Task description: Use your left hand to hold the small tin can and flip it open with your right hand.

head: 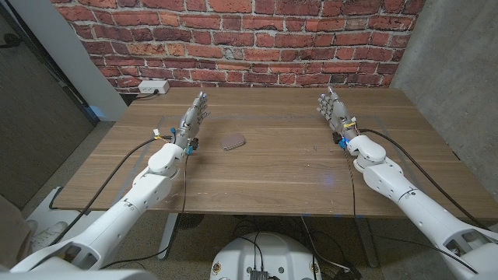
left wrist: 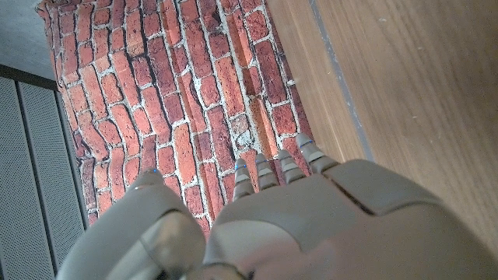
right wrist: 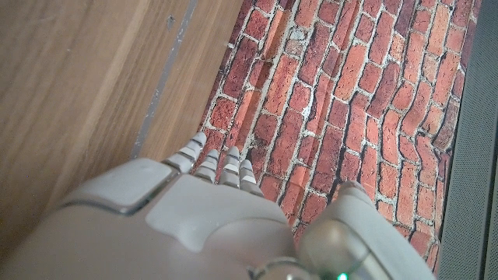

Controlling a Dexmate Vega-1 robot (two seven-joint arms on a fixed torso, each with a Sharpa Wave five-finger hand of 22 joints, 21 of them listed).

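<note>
A small flat grey tin can point(head: 233, 142) lies on the wooden table point(head: 280, 167), left of the middle. My left hand point(head: 194, 115) stands a little to the tin's left, fingers stretched out toward the brick wall, holding nothing. My right hand point(head: 333, 110) stands far to the tin's right, fingers also extended and apart, with nothing in it. In the left wrist view my left hand point(left wrist: 327, 225), seen from the palm side, points at the wall over the table's far edge. The right wrist view shows the palm side of my right hand point(right wrist: 194, 225) the same way.
A red brick wall point(head: 233, 39) runs behind the table's far edge. A white power strip point(head: 152, 88) sits at the wall behind the far left corner. Cables trail along both forearms.
</note>
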